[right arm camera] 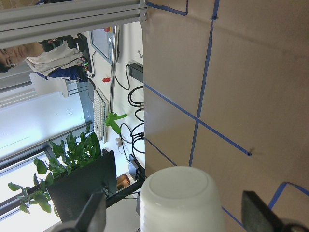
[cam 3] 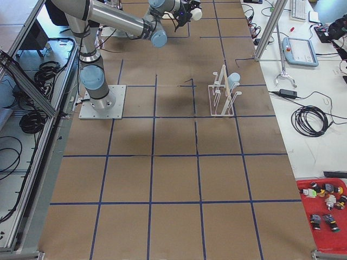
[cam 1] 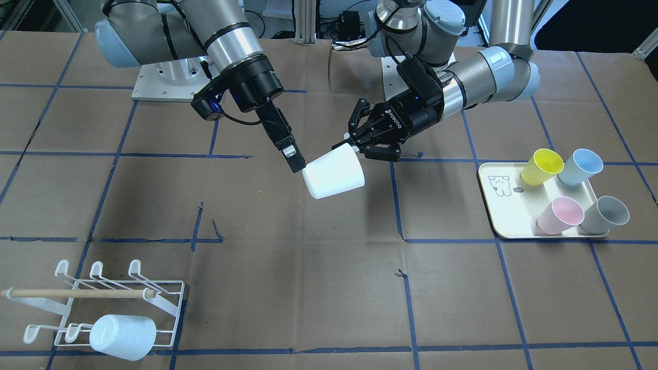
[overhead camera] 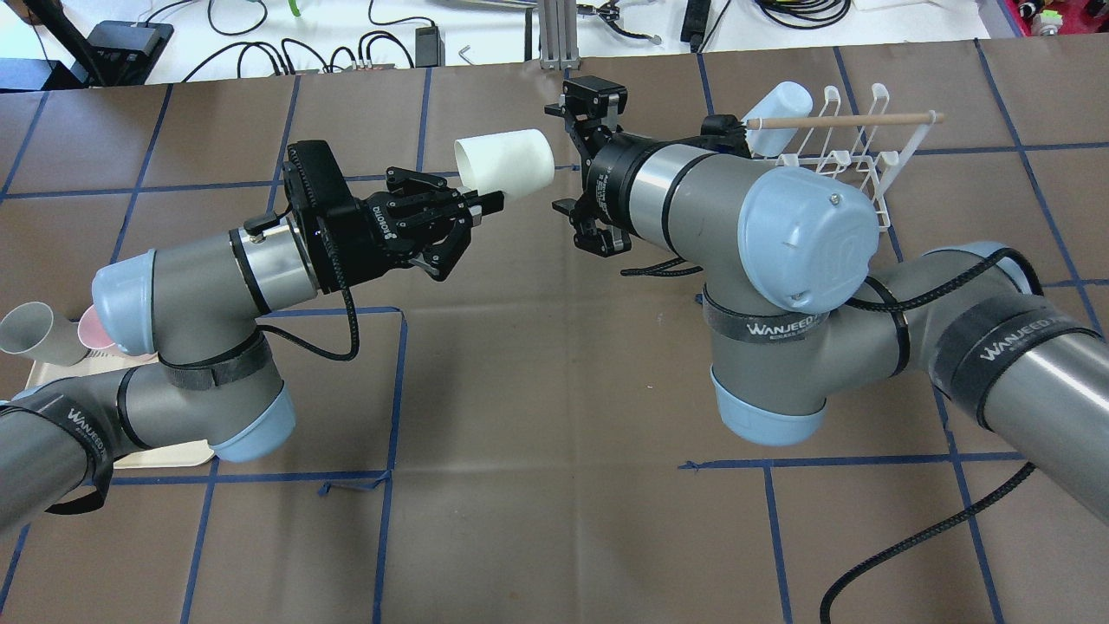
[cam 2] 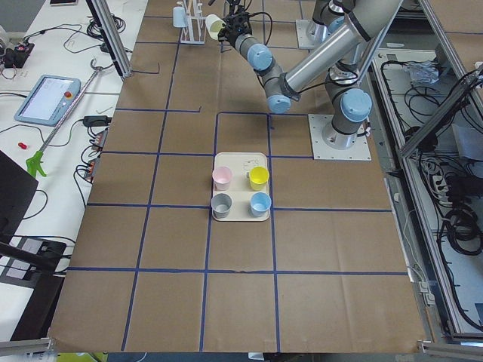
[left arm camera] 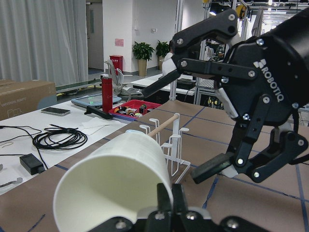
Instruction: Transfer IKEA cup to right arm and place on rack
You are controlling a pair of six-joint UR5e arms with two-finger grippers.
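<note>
White cup (left arm camera: 120, 169), rim partly cut off, pinched by left gripper (overhead camera: 489, 201); right gripper (right arm camera: 176, 212) spread around base, seemingly not touching.

Lower middle of the front view is open table (cam 1: 308, 288). Lower left, the rack (cam 1: 82, 293) has a white cup (cam 1: 123, 336) on its lower-right peg, other five pegs free. Cup tray (cam 1: 506, 216) far right.

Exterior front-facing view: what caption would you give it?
Mid-air handover: left claw holds a white cup by the rim, open right claw at its base.
</note>
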